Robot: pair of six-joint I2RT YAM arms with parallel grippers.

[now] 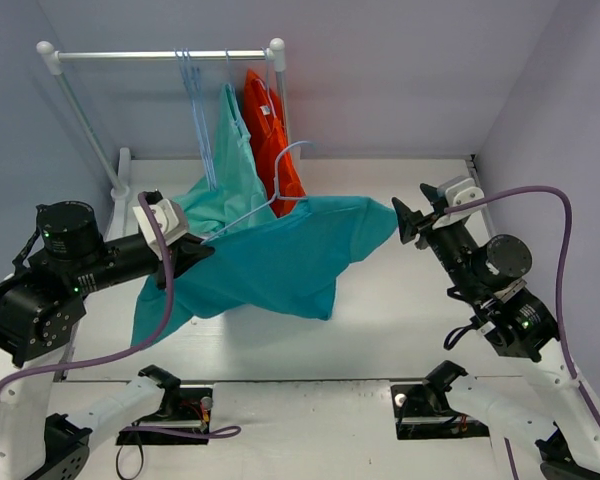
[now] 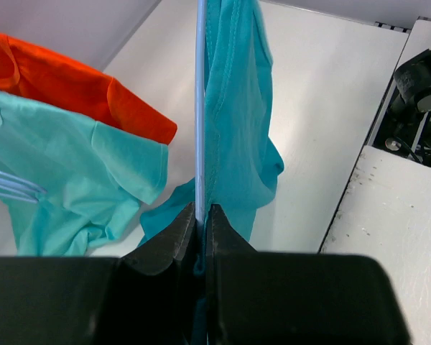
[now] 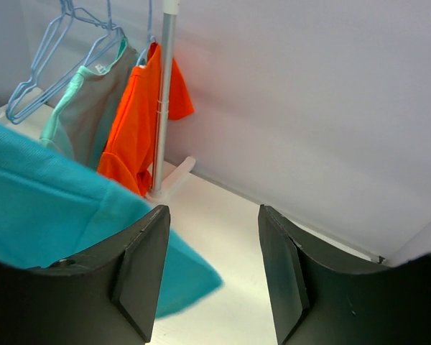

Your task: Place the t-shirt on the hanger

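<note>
The deep teal t-shirt hangs stretched in the air between my two grippers, its lower part drooping toward the table. The pale-blue hanger rises out of its top edge, hook up. My left gripper is shut on the hanger's thin bar, with teal cloth caught beside it in the left wrist view, jaws pressed together. My right gripper is open at the shirt's right tip. In the right wrist view the teal cloth lies by the left finger, its edge blurred.
A white clothes rack stands at the back left with spare pale-blue hangers, a mint-green garment and an orange garment. The rack's post stands close behind the shirt. The white table lies below, grey walls around.
</note>
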